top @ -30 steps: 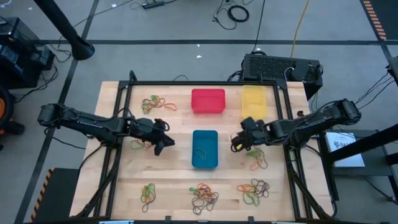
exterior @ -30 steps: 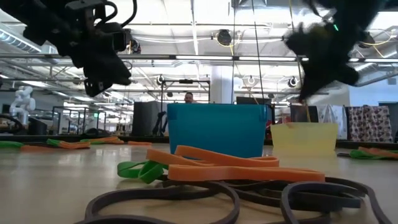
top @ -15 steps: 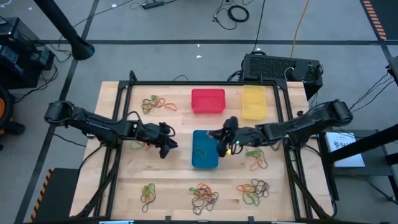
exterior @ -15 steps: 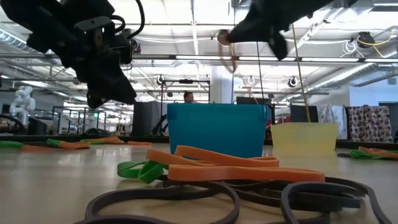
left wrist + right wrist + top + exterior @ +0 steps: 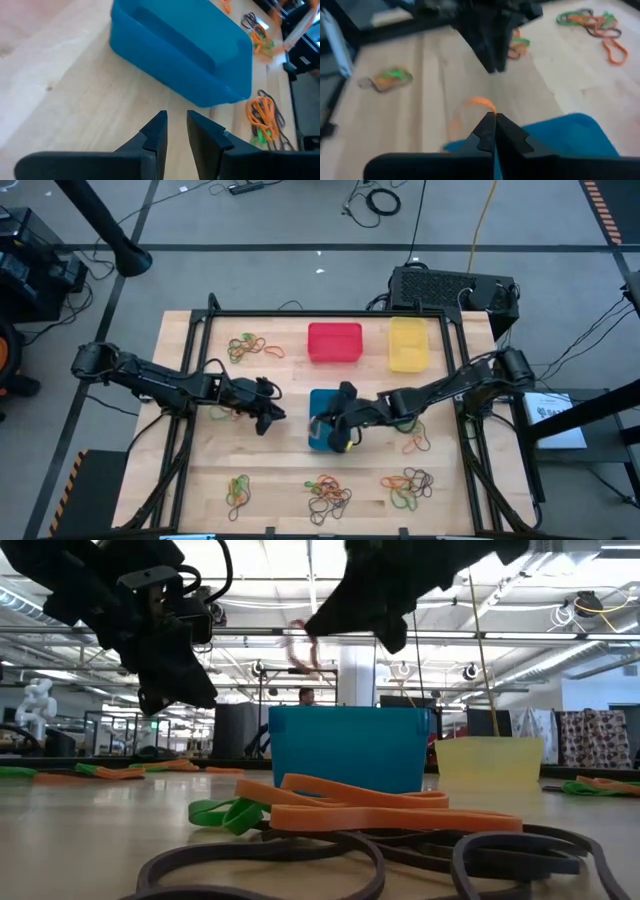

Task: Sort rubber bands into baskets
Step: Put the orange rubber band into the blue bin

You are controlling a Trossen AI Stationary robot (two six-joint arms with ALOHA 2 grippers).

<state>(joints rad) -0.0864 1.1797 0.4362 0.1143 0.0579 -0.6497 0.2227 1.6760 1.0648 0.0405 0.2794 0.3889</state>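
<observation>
Overhead, right gripper (image 5: 340, 423) above the blue basket (image 5: 322, 405) at mid-table, fingers pinched shut on an orange rubber band (image 5: 479, 102) dangling over that tub. Left gripper (image 5: 268, 416) just beside the blue basket's left wall, jaws narrowly apart, empty. Red basket (image 5: 334, 342) and yellow basket (image 5: 407, 343) side by side near the far edge. Heaps of rubber bands (image 5: 328, 496) along the near edge, another heap (image 5: 249, 346) toward the far left corner.
</observation>
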